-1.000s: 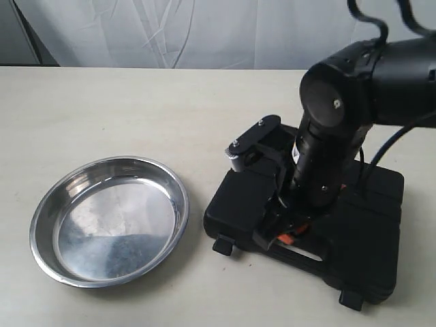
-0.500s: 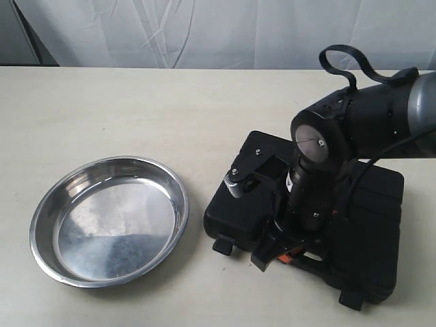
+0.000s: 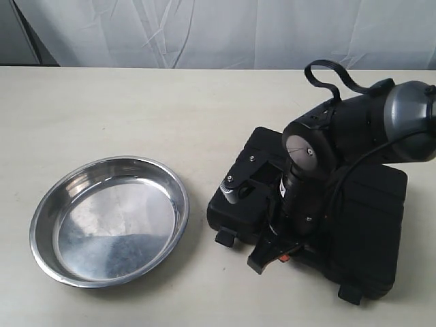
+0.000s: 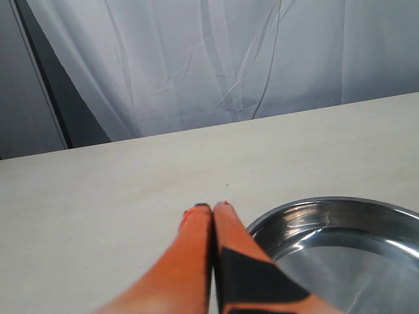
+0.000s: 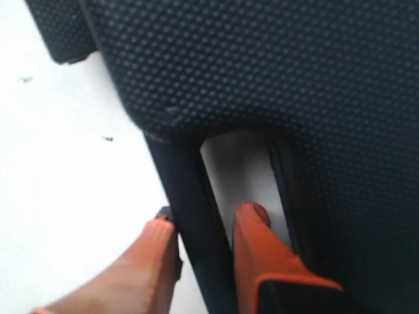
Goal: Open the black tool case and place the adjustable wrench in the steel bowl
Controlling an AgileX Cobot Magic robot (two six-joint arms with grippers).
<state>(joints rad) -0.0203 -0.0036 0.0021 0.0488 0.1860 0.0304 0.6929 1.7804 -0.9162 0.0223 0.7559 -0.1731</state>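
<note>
The black tool case [image 3: 368,218] lies closed on the table at the right; its two latches [image 3: 225,237] face the front edge. My right gripper [image 3: 269,257] reaches down at the case's front. In the right wrist view its orange fingers [image 5: 252,226] clamp the black handle bar [image 5: 190,203], one finger in the cut-out and one outside. The steel bowl [image 3: 109,218] sits empty at the left. My left gripper [image 4: 213,209] is shut on nothing, hovering beside the bowl's rim [image 4: 281,216]. The adjustable wrench is hidden.
The right arm's bulky black wrist and cable [image 3: 327,143] hang over the case's middle. A white curtain [image 3: 218,30] backs the table. Bare tabletop [image 3: 136,109] lies behind the bowl, and a narrow gap separates bowl and case.
The right arm has dropped lower at the handle. The case has shifted slightly. The bowl has not moved.
</note>
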